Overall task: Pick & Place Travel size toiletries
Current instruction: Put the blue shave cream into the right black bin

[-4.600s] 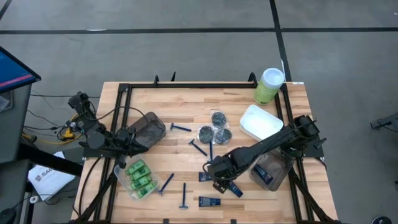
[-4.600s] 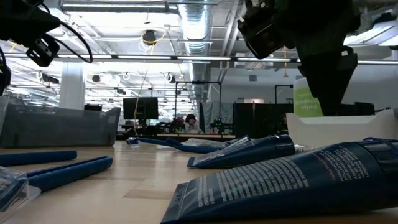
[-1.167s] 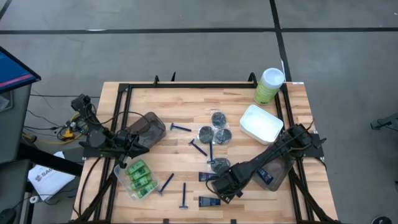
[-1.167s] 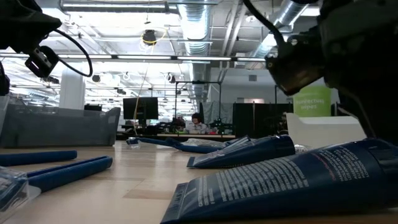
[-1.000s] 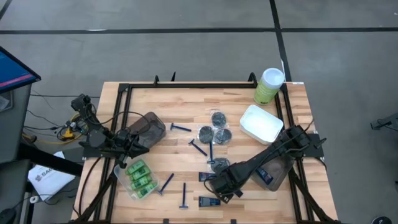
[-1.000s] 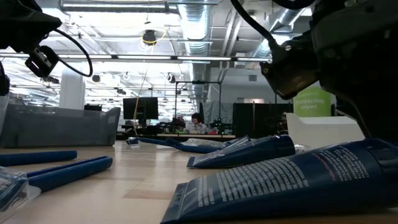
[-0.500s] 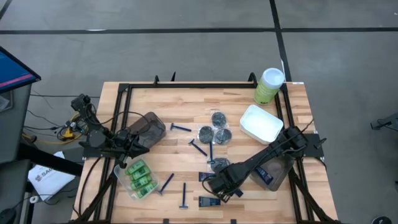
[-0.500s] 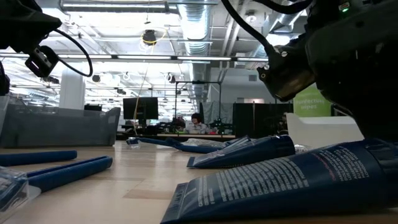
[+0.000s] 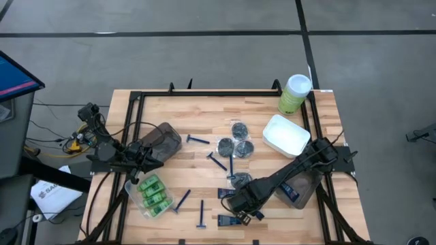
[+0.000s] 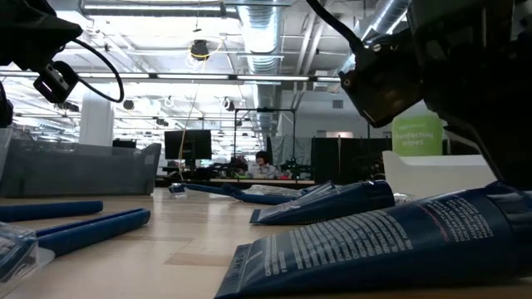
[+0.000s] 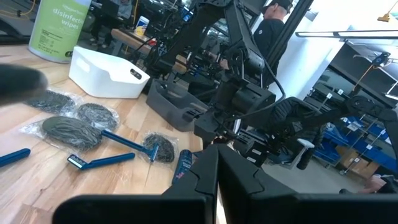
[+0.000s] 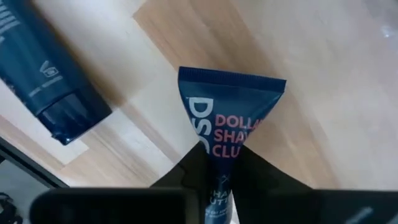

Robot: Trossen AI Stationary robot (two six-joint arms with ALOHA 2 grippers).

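My right gripper [image 9: 242, 209] stands over the near middle of the table, shut on a dark-blue tube [image 12: 230, 106]. Another tube [image 12: 43, 68] lies beside it, and two tubes [image 10: 391, 241] [image 10: 328, 203] lie flat in the low view. Dark round pads in clear bags, blue razors [image 9: 198, 140] [image 9: 182, 199] and a pack of green mini bottles [image 9: 152, 193] lie spread over the wood. My left gripper [image 11: 214, 168] waits shut at the table's left, beside a smoky tub [image 9: 163, 139]. My right gripper pinches the tube between its two fingers [image 12: 186, 171] at its body [image 12: 224, 149], below the crimped end [image 12: 231, 81], which sticks out past the fingertips. The fingers come steeply from above. Whether the tube is clear of the wood I cannot tell.
A white tub [image 9: 286, 134] and a tall pale-green canister [image 9: 296, 93] stand at the far right. A second smoky tub [image 9: 300, 187] sits under my right arm. A black frame [image 9: 204, 93] rims the table. People sit in the room behind.
In the low view my right arm's wrist has moved well right and down and shows much larger. The tubes, razors and pads on the table lie as before.
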